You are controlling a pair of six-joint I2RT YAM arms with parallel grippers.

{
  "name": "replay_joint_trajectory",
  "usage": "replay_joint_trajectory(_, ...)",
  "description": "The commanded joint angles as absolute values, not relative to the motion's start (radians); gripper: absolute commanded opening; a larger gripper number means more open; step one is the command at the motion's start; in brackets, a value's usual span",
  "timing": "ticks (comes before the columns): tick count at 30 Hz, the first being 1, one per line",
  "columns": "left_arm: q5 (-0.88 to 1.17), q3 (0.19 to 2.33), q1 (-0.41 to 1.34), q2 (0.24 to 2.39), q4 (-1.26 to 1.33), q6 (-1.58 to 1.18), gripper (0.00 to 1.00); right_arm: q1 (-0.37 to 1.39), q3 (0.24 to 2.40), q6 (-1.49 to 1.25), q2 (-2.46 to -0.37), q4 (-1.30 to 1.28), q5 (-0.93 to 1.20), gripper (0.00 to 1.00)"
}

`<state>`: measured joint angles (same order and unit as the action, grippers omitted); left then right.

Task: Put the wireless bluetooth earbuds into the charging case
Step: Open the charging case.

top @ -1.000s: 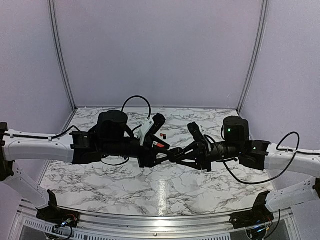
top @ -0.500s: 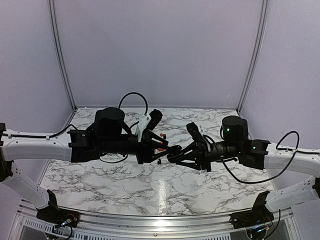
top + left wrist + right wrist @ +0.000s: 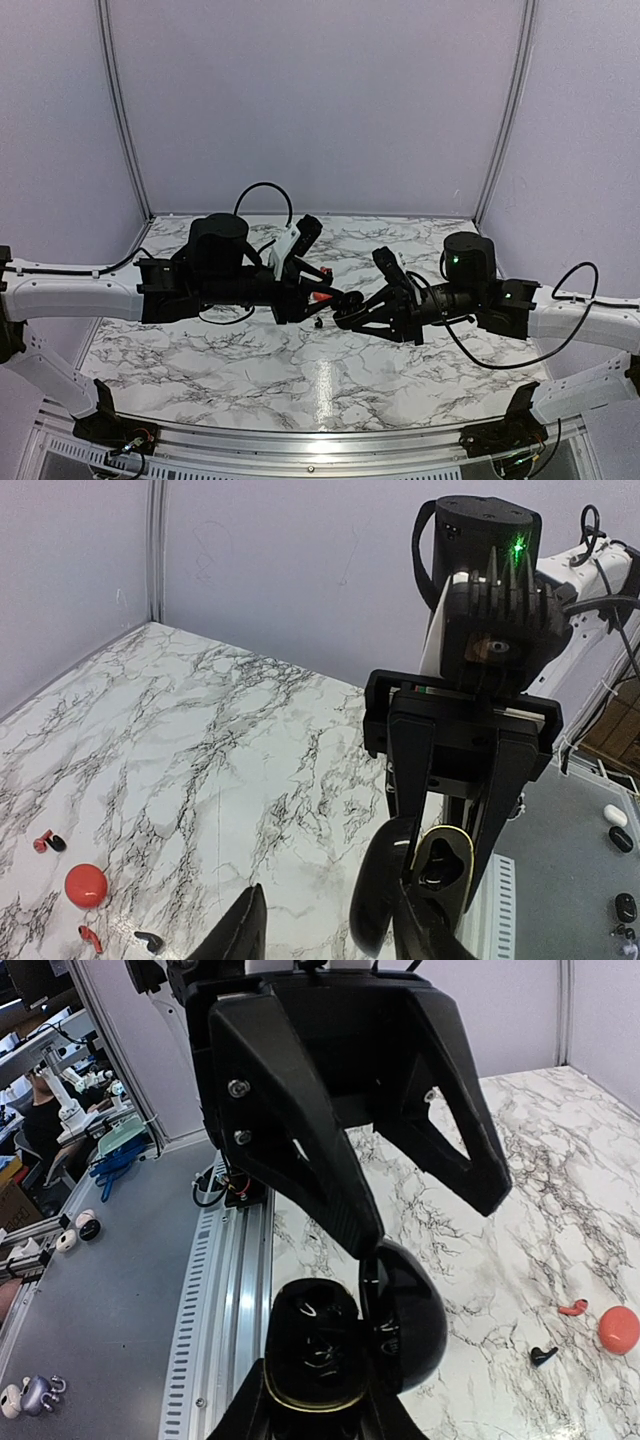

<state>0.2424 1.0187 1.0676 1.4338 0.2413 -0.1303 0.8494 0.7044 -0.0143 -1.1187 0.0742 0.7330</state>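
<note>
Saw a white, black-veined marble table [image 3: 250, 375], closed in behind and at both sides by pale lilac walls [image 3: 320, 100]. Noted a metal rail [image 3: 300, 440] along its near edge, a grey bench [image 3: 110, 1320] just beyond.

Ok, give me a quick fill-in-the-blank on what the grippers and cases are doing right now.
1. The charging case in the right gripper is ____ in colour.
2. Its lid stands ____.
3. The round case lying on the marble table is ____.
4. The left gripper is ____, with nothing between its jaws.
Missing words: black; open; red; open.
</note>
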Motion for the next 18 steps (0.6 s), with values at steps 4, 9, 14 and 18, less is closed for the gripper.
replay_joint_trajectory(4, 0.241, 1.026, 1.063, 1.395, 0.258, -0.117, 0.53, 0.855, 0.731, -0.047, -1.134, 0.116, 0.718, 0.0)
replay_joint_trajectory(9, 0.228, 1.034, 1.063, 1.374, 0.256, -0.099, 0.67, 0.843, 0.738, -0.075, -1.17, 0.143, 0.727, 0.0)
replay_joint_trajectory(14, 0.22, 1.029, 1.05, 1.349, 0.254, -0.108, 0.78, 0.826, 0.766, -0.077, -1.19, 0.127, 0.748, 0.0)
replay_joint_trajectory(18, 0.18, 0.992, 1.028, 1.319, 0.255, -0.146, 0.83, 0.805, 0.767, -0.08, -1.186, 0.128, 0.751, 0.0)
